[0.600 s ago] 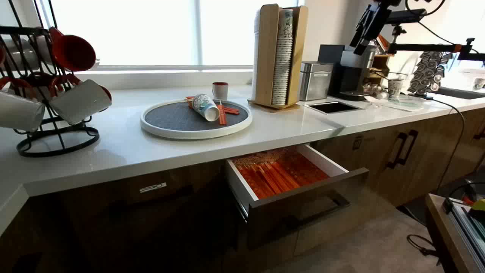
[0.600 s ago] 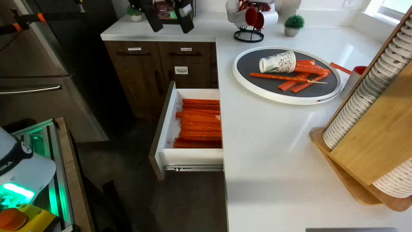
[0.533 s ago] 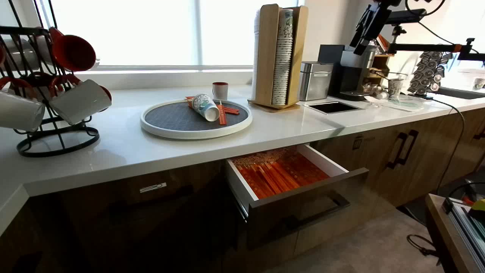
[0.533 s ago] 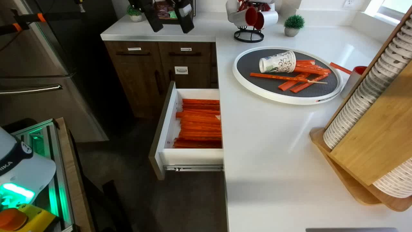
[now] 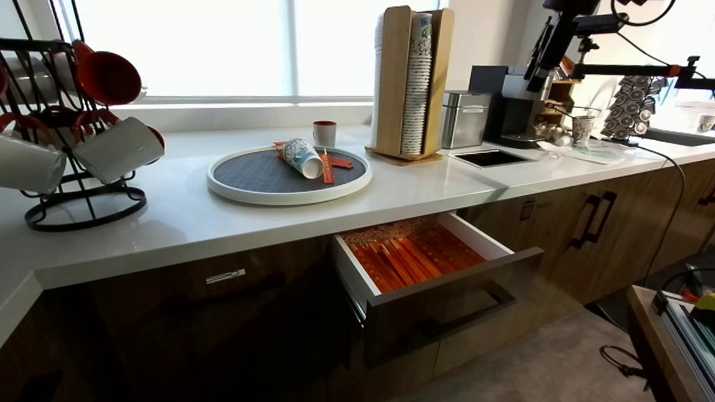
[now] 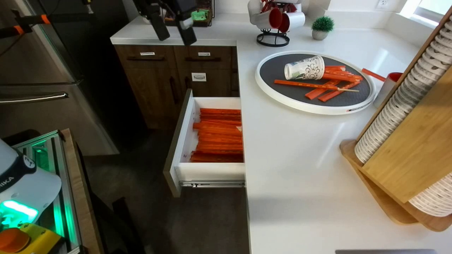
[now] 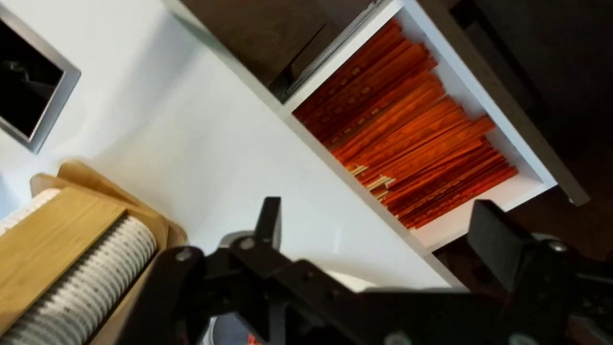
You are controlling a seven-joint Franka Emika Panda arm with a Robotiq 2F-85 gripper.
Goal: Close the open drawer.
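The drawer (image 5: pixel 455 312) is pulled out from under the white counter, with a dark brown front and a bar handle. In an exterior view its white side wall (image 6: pixel 212 172) and metal runner show, and orange-red packets fill it. In the wrist view the drawer (image 7: pixel 481 93) lies beyond the fingers at the upper right. My gripper (image 7: pixel 378 208) is open, its two black fingers wide apart with nothing between them. In both exterior views the gripper (image 5: pixel 535 84) (image 6: pixel 177 38) hangs in the air at the top, above counter height and apart from the drawer.
A round tray (image 6: pixel 314 111) with a paper cup and orange packets stands on the counter (image 6: pixel 300 183). A wooden cup holder (image 5: pixel 394 84) stands behind the drawer. A mug rack (image 5: pixel 84 195) is at the counter's far end. The robot's base cart (image 6: pixel 72 183) faces the drawer.
My gripper has moved lower, slightly right in an exterior view and left in an exterior view. Its fingers appear at a somewhat turned angle. The drawer has not moved.
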